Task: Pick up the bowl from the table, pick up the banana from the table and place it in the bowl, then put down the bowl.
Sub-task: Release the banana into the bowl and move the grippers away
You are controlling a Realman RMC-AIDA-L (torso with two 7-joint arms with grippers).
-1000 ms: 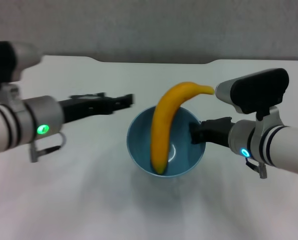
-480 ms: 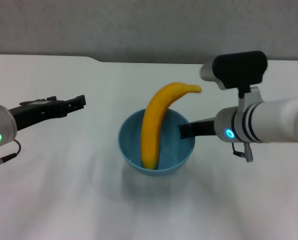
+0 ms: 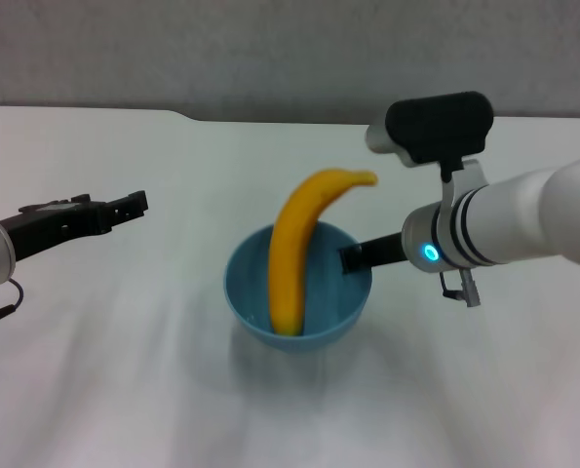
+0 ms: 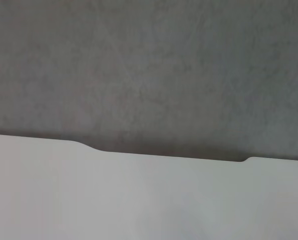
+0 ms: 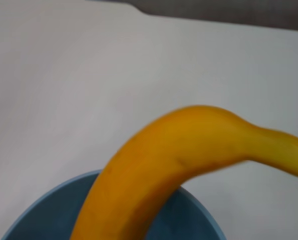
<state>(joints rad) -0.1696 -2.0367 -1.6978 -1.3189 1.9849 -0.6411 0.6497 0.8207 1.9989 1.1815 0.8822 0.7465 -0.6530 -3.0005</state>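
Right gripper [image 3: 353,257] clamped on bowl [image 3: 297,289] rim mid-table, banana [image 3: 294,249] standing inside; lower level so it stays put; left gripper [image 3: 134,203] near left edge, fingers open.

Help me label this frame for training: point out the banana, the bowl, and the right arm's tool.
banana [image 3: 291,255], head view, middle of its yellow body.
bowl [image 3: 251,303], head view, outer blue wall on the robot's left side.
right tool [image 3: 351,257], head view, dark tip at the bowl's rim.

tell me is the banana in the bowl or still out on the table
In the bowl. The banana stands on end inside the bowl, its upper end arching above the rim. The right gripper is at the bowl's rim.
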